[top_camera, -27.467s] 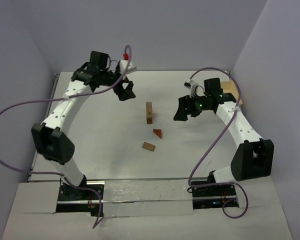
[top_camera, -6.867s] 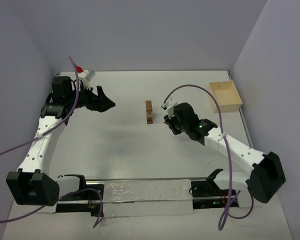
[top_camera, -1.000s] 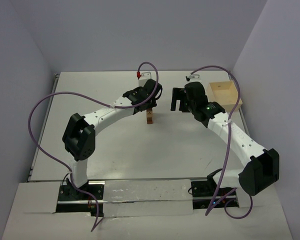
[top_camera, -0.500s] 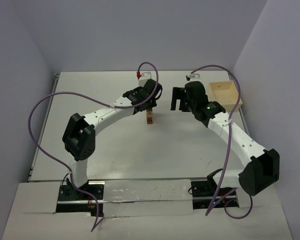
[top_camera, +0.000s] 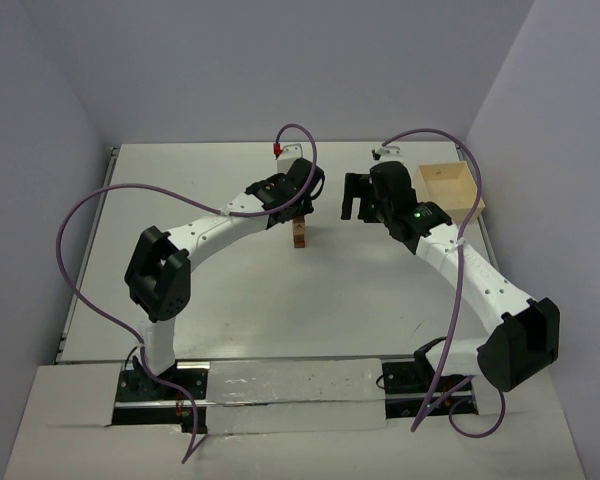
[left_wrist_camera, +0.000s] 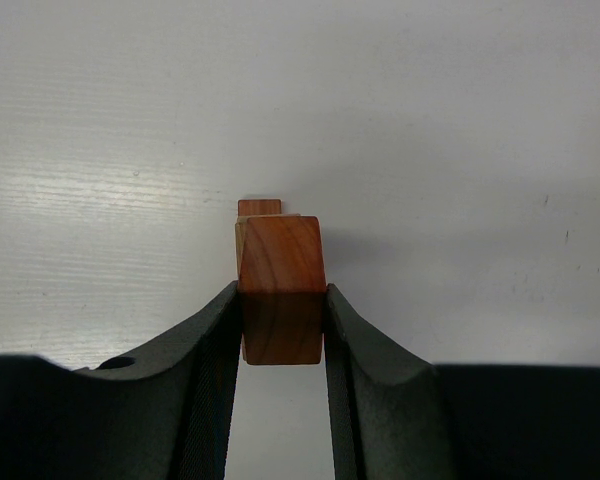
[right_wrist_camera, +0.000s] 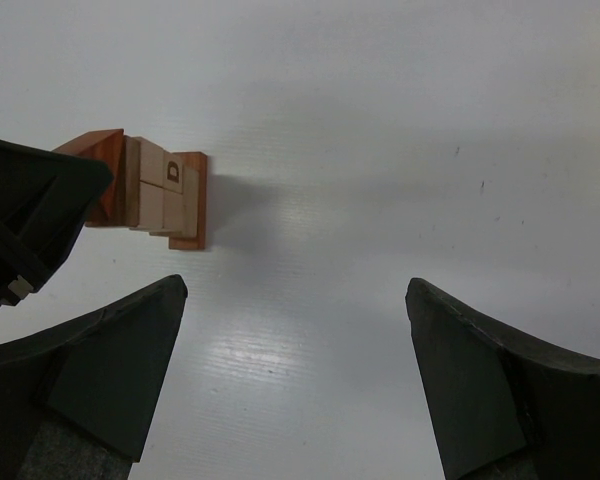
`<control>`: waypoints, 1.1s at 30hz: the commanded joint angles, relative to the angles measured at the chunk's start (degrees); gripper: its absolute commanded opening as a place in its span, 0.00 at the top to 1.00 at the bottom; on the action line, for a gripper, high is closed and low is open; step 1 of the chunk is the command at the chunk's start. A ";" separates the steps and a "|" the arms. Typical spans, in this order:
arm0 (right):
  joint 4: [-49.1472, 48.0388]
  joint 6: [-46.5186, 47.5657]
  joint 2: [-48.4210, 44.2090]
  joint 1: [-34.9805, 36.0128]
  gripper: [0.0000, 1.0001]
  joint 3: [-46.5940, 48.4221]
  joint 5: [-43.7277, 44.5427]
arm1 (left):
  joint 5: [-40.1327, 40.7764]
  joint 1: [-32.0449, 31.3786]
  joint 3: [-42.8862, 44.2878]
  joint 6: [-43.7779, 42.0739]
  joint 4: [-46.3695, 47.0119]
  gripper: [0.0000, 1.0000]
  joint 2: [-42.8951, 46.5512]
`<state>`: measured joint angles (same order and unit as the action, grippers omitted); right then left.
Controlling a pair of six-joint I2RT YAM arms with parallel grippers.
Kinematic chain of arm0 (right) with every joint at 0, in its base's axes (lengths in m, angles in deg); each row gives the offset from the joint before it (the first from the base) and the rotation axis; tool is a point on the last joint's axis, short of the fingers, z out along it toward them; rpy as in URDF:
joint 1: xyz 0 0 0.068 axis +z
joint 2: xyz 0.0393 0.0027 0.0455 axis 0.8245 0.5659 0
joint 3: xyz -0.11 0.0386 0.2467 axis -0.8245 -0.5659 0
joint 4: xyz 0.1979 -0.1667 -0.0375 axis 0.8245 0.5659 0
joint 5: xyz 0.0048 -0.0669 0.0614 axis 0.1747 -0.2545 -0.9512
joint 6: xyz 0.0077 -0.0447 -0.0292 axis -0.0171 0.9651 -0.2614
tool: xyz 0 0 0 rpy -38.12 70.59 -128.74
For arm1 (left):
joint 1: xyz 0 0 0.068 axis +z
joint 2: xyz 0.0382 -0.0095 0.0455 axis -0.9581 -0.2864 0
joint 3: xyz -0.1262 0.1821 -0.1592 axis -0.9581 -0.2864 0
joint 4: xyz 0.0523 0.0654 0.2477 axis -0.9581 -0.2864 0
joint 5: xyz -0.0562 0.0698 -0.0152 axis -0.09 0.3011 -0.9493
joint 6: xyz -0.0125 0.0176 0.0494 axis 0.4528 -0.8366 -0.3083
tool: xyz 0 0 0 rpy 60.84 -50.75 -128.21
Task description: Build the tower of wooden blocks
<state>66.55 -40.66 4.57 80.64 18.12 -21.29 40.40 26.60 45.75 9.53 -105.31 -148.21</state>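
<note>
Overhead view of a white table (top_camera: 210,270) with two white robot arms reaching inward from its near edge. Near the middle of the table stands the wood block tower (top_camera: 299,238), a narrow upright stack of tan and reddish-brown pieces.

The left gripper (top_camera: 298,207) sits at the top of the tower. Its wrist camera looks straight down and shows the two dark fingers pressed against opposite sides of a reddish-brown block (left_wrist_camera: 280,265). The edges of a paler block and a second reddish one peek out just beyond it, so the held piece lines up directly over the stack. Whether it already rests on the piece below cannot be told from these views.

The right gripper (right_wrist_camera: 295,290) hovers just to the right of the tower, apart from it, with its jaws spread wide and nothing between them. Its camera sees the stack from the side: a reddish base, pale blocks with one showing a printed letter D, and the reddish top piece partly hidden by the left gripper.

A pale wooden box (top_camera: 450,190) sits at the far right corner, well apart.

No loose block shows elsewhere, so the build looks nearly complete. Releasing the top block and drawing clear without nudging the stack appears to be what remains.
</note>
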 commanded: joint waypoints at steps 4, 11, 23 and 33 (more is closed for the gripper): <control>-0.16 -0.15 -0.21 -0.42 0.01 2.49 -0.39 | 0.87 -0.33 0.43 -0.23 1.04 0.86 1.18; -0.07 -0.13 -0.13 -0.41 0.01 2.74 -0.38 | 0.50 -0.35 0.96 0.02 0.54 0.84 0.40; 0.28 -0.31 0.14 -0.44 0.01 2.89 -0.53 | 0.51 -0.29 1.01 -0.20 0.62 0.80 -0.01; 0.39 -0.31 0.21 -0.50 0.01 3.12 -0.46 | 0.51 -0.33 1.07 -0.06 0.42 0.76 -0.51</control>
<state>66.71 -40.68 4.57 80.64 18.12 -22.02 40.39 26.60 45.75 9.53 -105.36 -148.29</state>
